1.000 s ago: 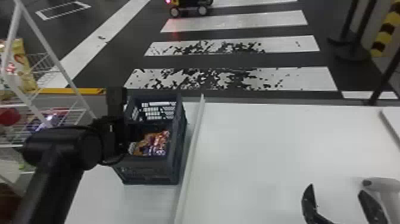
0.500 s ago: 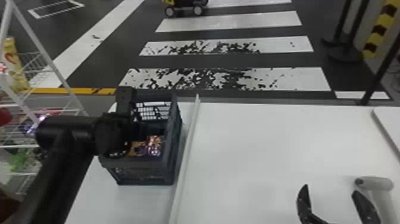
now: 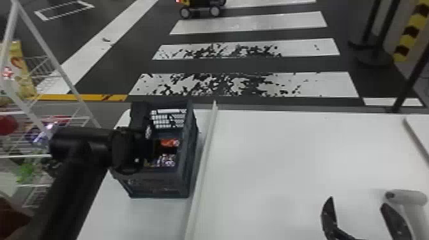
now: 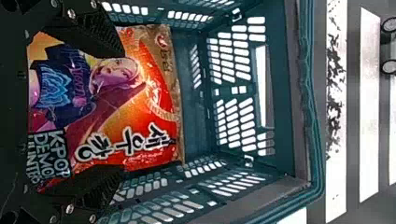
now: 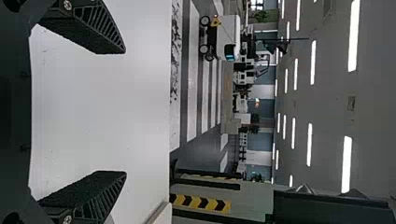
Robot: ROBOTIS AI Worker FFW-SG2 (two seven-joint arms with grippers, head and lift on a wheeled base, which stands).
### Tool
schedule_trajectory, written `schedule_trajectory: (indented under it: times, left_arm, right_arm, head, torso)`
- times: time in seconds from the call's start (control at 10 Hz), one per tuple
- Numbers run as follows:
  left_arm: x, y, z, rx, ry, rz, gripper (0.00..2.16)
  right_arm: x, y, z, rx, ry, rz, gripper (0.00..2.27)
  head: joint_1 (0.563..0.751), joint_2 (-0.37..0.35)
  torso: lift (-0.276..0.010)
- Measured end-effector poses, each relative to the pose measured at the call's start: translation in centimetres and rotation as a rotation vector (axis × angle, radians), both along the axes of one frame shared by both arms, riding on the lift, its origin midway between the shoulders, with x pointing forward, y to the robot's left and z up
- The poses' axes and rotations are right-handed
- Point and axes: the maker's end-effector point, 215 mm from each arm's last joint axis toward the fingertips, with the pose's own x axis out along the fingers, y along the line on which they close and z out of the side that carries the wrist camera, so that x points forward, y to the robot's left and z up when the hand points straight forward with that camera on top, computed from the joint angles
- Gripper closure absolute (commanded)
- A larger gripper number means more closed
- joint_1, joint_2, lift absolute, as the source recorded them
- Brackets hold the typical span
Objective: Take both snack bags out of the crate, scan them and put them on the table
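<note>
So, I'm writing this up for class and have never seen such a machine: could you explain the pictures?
This is a two-armed robot. The head view looks forward and down from its head; the others come from wrist cameras, turned sideways. On the white table are a dark crate and, at the right, a white device, perhaps the scanner. The left gripper is inside the crate, open around a red-orange snack bag, apparently not gripping it. The right gripper is open and empty over the table.
</note>
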Motion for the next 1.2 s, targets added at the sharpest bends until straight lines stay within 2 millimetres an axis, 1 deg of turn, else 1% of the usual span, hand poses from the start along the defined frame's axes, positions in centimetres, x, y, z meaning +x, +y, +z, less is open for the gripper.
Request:
schedule_trajectory:
  times: [0.2,0.5,0.6,0.7,0.8,0.9,1.0,1.1,1.2]
  left_arm:
    - [0.1,-0.1,-0.9,0.004,0.027,0.002,0.17]
    - [0.2,-1.4,-2.6,-0.011,0.077,-0.003,0.19]
    - [0.1,-1.4,-2.9,-0.007,0.088,-0.001,0.24]
    - [-0.1,-1.5,-3.2,-0.02,0.097,-0.005,0.55]
    - [-0.4,-1.6,-3.5,-0.039,0.117,-0.015,1.01]
    - [-0.7,-1.1,-3.7,-0.034,0.132,-0.011,1.63]
    - [-0.8,-0.4,-3.8,-0.015,0.134,0.002,2.14]
    - [-0.9,0.5,-3.9,0.016,0.132,0.025,2.14]
    - [-1.0,0.7,-3.9,0.022,0.128,0.03,2.14]
  right_arm:
    - [0.1,-0.1,-0.2,-0.002,0.004,0.003,0.07]
    - [0.2,-0.2,-0.4,-0.002,0.006,0.004,0.07]
    - [0.2,-0.2,-0.3,-0.002,0.004,0.004,0.07]
    - [0.3,-0.1,-0.3,-0.002,0.004,0.007,0.07]
    - [0.5,0.0,-0.3,0.001,0.005,0.01,0.07]
    - [0.5,0.0,-0.4,0.002,0.006,0.011,0.07]
    - [0.5,0.0,-0.5,0.003,0.007,0.011,0.07]
    - [0.5,0.0,-0.5,0.003,0.008,0.011,0.07]
    - [0.5,0.0,-0.5,0.003,0.008,0.011,0.07]
  head:
    - [0.695,0.204]
    - [0.695,0.19]
    - [0.695,0.187]
    - [0.695,0.187]
    - [0.695,0.188]
    - [0.695,0.191]
    - [0.695,0.199]
    - [0.695,0.21]
    - [0.695,0.215]
  torso:
    - [-0.094]
    - [-0.094]
    - [-0.094]
    - [-0.094]
    - [-0.094]
    - [-0.094]
    - [-0.094]
    - [-0.094]
    - [-0.094]
